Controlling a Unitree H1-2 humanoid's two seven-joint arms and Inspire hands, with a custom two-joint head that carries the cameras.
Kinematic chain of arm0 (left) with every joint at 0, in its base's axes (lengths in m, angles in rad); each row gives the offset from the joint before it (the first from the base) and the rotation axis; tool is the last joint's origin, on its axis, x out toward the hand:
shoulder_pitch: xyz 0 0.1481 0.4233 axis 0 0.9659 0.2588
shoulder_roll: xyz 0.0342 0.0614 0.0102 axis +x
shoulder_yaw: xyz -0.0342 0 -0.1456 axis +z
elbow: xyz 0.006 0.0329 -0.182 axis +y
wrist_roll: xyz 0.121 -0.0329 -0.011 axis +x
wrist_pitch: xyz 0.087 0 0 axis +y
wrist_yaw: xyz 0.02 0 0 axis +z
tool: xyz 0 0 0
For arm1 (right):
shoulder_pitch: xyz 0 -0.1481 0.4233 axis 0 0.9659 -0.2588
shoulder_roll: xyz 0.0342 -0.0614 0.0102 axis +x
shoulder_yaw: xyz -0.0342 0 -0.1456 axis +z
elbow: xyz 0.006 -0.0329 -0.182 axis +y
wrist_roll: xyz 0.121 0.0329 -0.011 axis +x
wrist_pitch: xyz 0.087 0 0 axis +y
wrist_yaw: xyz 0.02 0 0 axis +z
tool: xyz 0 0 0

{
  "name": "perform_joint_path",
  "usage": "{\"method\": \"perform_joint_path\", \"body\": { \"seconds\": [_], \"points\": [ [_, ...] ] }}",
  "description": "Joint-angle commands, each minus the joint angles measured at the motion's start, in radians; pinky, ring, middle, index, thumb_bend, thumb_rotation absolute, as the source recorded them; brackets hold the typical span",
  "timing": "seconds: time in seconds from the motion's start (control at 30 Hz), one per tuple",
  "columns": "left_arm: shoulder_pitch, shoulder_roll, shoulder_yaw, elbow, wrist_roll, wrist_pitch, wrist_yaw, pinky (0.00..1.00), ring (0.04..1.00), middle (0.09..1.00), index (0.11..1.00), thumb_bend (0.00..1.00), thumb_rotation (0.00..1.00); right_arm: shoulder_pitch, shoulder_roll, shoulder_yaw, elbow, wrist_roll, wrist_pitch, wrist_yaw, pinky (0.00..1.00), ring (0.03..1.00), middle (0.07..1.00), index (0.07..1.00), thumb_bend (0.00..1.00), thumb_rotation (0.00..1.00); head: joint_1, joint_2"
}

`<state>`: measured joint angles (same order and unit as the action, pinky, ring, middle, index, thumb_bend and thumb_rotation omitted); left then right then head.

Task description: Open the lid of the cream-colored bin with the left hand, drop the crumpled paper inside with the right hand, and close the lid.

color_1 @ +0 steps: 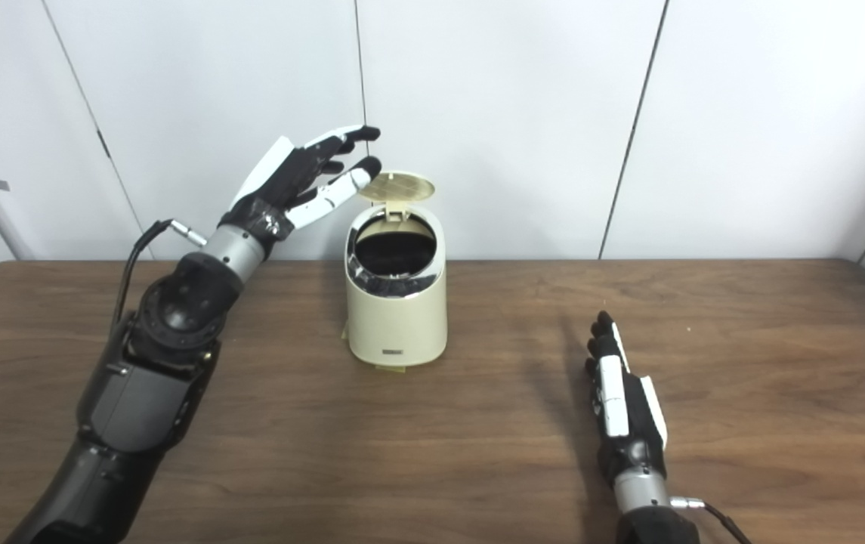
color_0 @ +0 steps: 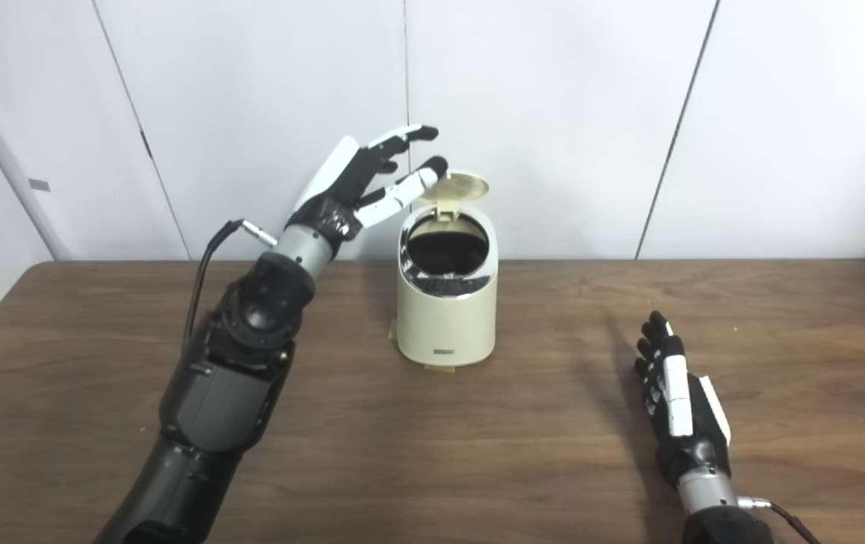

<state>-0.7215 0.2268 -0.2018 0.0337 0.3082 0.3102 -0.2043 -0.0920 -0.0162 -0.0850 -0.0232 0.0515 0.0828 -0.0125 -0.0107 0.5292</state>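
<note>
On wood-grain table point(color_0: 477, 453), rounded cream bin point(color_0: 446, 310) stands, glossy lid point(color_0: 461, 186) raised.

One cream-colored bin point(color_0: 446, 298) counted at centre, one lid point(color_0: 463, 186) raised at its far edge, two hands seen, left hand point(color_0: 360, 181) far left, right hand point(color_0: 678, 400) near right, one table point(color_0: 538, 423).

light: bright, even | shadows: soft on table point(color_0: 477, 423) | focus: slightly soft | glare: none
</note>
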Motion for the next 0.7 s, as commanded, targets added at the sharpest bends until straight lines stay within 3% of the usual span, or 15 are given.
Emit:
{"method": "perform_joint_path", "body": {
  "seconds": [0.0,0.17,0.3,0.4,0.53,0.67],
  "points": [
    [-0.068,0.006,-0.014,0.002,0.047,-0.023,0.019,0.91,0.977,0.981,0.920,0.56,0.78,-0.020,-0.002,0.007,-0.018,-0.010,-0.016,-0.003,1.00,0.987,0.995,1.000,0.67,1.00,-0.002,0.000],
    [-0.085,0.051,-0.087,0.046,0.192,-0.096,0.045,0.90,0.990,0.972,0.856,0.59,0.84,-0.021,0.000,0.009,-0.012,-0.011,-0.004,-0.016,1.00,1.000,0.992,1.000,0.68,1.00,-0.005,0.004],
    [-0.082,0.067,-0.106,0.057,0.255,-0.153,0.059,0.86,0.991,0.964,0.676,0.61,0.82,-0.023,0.003,0.003,-0.004,0.002,-0.003,-0.018,1.00,1.000,0.997,1.000,0.72,1.00,-0.004,0.006],
    [-0.067,0.075,-0.121,0.048,0.330,-0.173,0.093,0.81,0.959,0.925,0.589,0.61,0.81,-0.027,0.000,0.003,0.006,0.006,-0.008,-0.018,1.00,1.000,0.999,1.000,0.74,1.00,-0.012,0.009],
    [-0.054,0.077,-0.122,0.051,0.376,-0.180,0.102,0.81,0.946,0.897,0.561,0.63,0.81,-0.027,0.001,0.005,0.002,0.004,0.001,-0.022,1.00,1.000,0.997,1.000,0.74,1.00,-0.017,0.010],
    [-0.058,0.086,-0.132,0.056,0.411,-0.177,0.077,0.80,0.948,0.907,0.598,0.64,0.86,-0.029,0.006,0.003,-0.002,0.005,0.006,-0.028,1.00,1.000,0.993,1.000,0.76,1.00,-0.017,0.014]
  ]
}}
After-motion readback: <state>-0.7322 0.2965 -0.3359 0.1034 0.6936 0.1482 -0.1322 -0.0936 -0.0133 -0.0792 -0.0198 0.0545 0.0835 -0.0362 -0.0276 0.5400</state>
